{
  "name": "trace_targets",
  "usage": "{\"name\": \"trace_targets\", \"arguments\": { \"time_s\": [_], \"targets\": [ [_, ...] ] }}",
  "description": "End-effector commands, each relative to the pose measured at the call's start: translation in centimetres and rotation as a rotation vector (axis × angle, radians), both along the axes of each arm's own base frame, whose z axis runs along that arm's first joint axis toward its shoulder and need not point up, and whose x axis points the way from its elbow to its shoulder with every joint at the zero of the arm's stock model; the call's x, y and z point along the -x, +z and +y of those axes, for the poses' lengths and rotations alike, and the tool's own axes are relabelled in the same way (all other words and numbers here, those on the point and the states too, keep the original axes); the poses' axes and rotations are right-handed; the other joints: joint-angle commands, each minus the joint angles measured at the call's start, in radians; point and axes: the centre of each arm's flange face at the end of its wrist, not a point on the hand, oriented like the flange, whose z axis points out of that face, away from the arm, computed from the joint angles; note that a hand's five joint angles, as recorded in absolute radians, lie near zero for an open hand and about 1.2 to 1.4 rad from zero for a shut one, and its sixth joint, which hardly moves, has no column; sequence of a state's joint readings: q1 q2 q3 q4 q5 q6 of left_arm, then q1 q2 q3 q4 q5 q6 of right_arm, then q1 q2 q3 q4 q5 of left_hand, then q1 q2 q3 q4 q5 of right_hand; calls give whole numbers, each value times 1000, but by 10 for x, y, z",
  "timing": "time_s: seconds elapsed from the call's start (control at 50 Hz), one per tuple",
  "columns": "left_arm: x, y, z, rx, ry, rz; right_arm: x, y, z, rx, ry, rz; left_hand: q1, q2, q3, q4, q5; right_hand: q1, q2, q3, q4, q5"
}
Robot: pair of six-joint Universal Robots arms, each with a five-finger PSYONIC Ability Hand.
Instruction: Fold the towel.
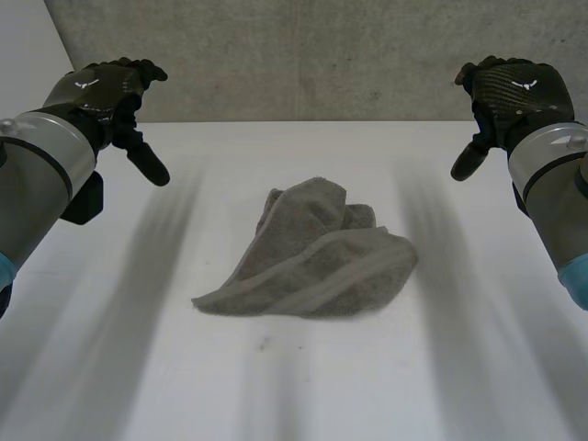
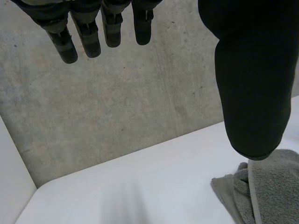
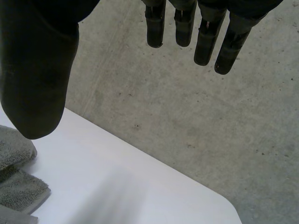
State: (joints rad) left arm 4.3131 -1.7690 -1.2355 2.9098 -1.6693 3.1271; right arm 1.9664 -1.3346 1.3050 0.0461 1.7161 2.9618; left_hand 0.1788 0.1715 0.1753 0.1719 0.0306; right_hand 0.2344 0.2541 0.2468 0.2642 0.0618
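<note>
Left hand (image 1: 101, 87), right hand (image 1: 514, 87) off rumpled towel (image 1: 312, 262), corners hidden.

Towel (image 2: 275, 189) cut off at both wrist views' edges.

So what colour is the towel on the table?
Plain grey towel, no pattern; the head view shows it best.

Towel (image 1: 312, 262) mid-table (image 1: 110, 386) (wall (image 1: 322, 55) behind).
</note>
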Motion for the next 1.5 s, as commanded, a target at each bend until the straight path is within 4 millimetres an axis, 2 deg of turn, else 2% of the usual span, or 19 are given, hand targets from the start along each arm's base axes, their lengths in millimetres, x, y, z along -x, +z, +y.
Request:
{"name": "trace_targets", "arguments": {
  "time_s": [0.02, 0.18, 0.24, 0.32, 0.34, 0.52, 0.6, 0.76, 0.92, 1.18, 1.26, 1.28, 1.3, 1.36, 1.4, 1.42, 1.46, 1.48, 1.5],
  "targets": [
    [1, -1, 2, -3, -9, 2, 2, 0, -2, -2, -5, 0, 2, 10, 6, 9, -24, -60, -80, -72, -90, -62],
    [4, -3, 4, -7, -23, -1, -3, -2, 0, -6, 55, 14, 5, 13, 9, 12, -21, -60, -80, -72, -90, -62],
    [6, -4, 5, -4, -35, 0, -13, -10, 6, -36, 154, 69, 5, 13, 9, 12, -21, -60, -80, -72, -90, -62],
    [12, -13, 0, -17, -64, -3, -29, -42, 17, -144, 354, 245, 20, 27, 24, 27, -6, -60, -80, -72, -90, -62],
    [15, -19, -3, -29, -85, -7, -29, -42, 17, -145, 355, 246, 29, 36, 32, 36, 2, -60, -80, -72, -90, -62],
    [24, -56, -25, -98, -148, -47, -102, -79, 52, -176, 646, 307, 26, 33, 29, 33, 0, -60, -80, -72, -90, -62],
    [16, -61, -40, -82, -119, -49, -130, -101, 60, -217, 698, 274, 20, 27, 24, 27, -6, -60, -80, -72, -90, -62],
    [-1, -63, -66, -13, -64, -39, -168, -127, 73, -310, 720, 134, 29, 36, 32, 36, 3, -29, -49, -42, -59, -31],
    [-9, -69, -81, -6, -109, -26, -195, -154, 80, -330, 723, 123, 35, 42, 38, 42, 8, 91, 71, 79, 61, 89],
    [-5, -91, -85, -67, -286, -7, -204, -191, 87, -382, 741, 157, 8, 16, 12, 15, -18, 358, 338, 346, 328, 356],
    [-4, -95, -85, -76, -297, -6, -204, -194, 86, -380, 733, 167, 8, 16, 12, 15, -18, 499, 480, 487, 470, 498],
    [-4, -98, -84, -84, -297, -7, -203, -193, 85, -376, 729, 172, 5, 13, 9, 12, -21, 624, 605, 612, 595, 622],
    [-4, -98, -84, -84, -297, -7, -203, -189, 85, -368, 724, 176, 5, 13, 9, 12, -21, 974, 955, 962, 945, 973],
    [-4, -100, -84, -76, -297, -6, -201, -185, 84, -365, 711, 177, 5, 13, 9, 12, -21, 1162, 1142, 1149, 1132, 1160],
    [-4, -101, -85, -63, -297, -7, -194, -155, 77, -318, 668, 151, 5, 13, 9, 12, -21, 1162, 1142, 1149, 1132, 1160],
    [-4, -102, -86, -51, -293, -7, -194, -154, 77, -318, 667, 151, 8, 16, 12, 15, -18, 1162, 1142, 1149, 1132, 1160],
    [-4, -103, -85, -45, -291, -7, -177, -121, 71, -276, 618, 138, 8, 16, 12, 15, -18, 1162, 1142, 1149, 1132, 1160],
    [-4, -103, -84, -39, -292, -7, -176, -121, 71, -276, 618, 138, 11, 19, 15, 18, -15, 1162, 1142, 1149, 1132, 1160],
    [-4, -104, -82, -36, -294, -6, -164, -106, 67, -267, 593, 133, 11, 19, 15, 18, -15, 1162, 1142, 1149, 1132, 1160]
  ]
}}
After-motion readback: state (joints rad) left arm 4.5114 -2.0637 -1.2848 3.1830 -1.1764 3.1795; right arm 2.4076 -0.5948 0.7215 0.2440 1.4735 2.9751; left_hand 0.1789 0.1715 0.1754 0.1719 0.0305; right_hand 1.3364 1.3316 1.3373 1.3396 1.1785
